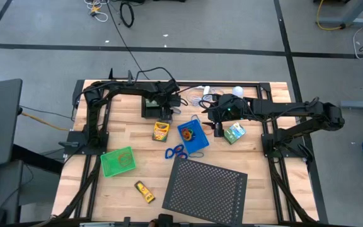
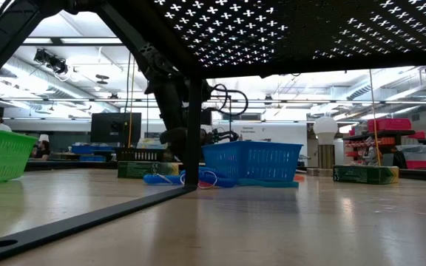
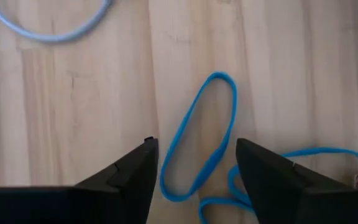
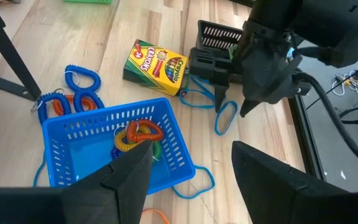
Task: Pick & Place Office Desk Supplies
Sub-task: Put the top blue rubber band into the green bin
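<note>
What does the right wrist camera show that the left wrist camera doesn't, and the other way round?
Only the right wrist view shows the blue tray holding coiled loops, the crayon box, the black tray and the left end effector from outside. Only the left wrist view shows a pale blue loop at the picture's edge. Both share the blue rubber band on the wooden table, with the left end effector open above it.

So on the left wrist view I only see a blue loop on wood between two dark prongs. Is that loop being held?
Observer: No. The left gripper stands open over the blue band, which lies flat near the crayon box.
Operator: Where might it go?
Observer: Perhaps the blue tray nearby; orange and yellow coils already lie in it.
Operator: And the other arm?
Observer: The right gripper hovers open near that tray.
</note>
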{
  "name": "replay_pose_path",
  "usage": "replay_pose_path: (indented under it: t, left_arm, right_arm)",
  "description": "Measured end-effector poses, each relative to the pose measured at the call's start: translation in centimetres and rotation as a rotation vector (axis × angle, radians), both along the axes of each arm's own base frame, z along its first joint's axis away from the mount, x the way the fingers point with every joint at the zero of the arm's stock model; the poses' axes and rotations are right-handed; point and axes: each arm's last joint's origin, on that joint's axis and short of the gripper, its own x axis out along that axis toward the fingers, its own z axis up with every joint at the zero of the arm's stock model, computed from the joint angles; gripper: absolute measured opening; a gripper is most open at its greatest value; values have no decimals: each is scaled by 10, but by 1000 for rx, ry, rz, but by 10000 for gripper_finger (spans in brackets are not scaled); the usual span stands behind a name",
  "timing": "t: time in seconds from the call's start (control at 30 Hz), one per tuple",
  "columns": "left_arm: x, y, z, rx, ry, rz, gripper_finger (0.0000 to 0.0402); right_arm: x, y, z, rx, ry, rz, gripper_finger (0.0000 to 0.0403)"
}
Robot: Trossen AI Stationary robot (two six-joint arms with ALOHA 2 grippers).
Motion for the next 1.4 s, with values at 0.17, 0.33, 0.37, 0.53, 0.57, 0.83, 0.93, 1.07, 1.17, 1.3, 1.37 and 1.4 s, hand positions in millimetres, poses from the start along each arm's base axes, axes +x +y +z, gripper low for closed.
replay_pose_path:
  t: [0.17,0.33,0.37,0.53,0.57,0.83,0.93,1.07,1.17,1.3,1.37,1.4]
  left_arm:
    - [0,1,-9,-36,23,0,203]
    - [1,1,-9,-25,35,1,158]
    - [1,1,-9,-24,37,-2,143]
    - [4,2,-7,-16,33,-5,39]
    - [4,3,-7,-10,30,-2,21]
    - [11,1,5,86,52,113,4]
    - [14,-4,14,84,25,119,3]
    - [14,-10,27,80,-4,122,2]
    - [13,-14,43,21,-92,100,2]
    - [9,-18,62,-82,-284,20,1]
    - [6,-22,71,-107,-407,-25,1]
    - [3,-23,74,-118,-463,-46,1]
  right_arm:
    - [0,0,0,4,-2,0,228]
    - [0,0,0,3,-2,0,228]
    - [0,0,0,4,-2,0,228]
    - [0,0,0,3,-2,0,228]
    - [0,0,0,3,-2,0,228]
    - [0,0,0,3,-2,0,228]
    - [0,0,0,3,-2,-1,228]
    - [0,1,0,12,-2,11,228]
    - [0,1,0,19,-3,21,228]
    - [0,2,0,37,-6,44,228]
    - [0,3,0,45,-8,55,228]
    - [0,3,0,50,-9,62,228]
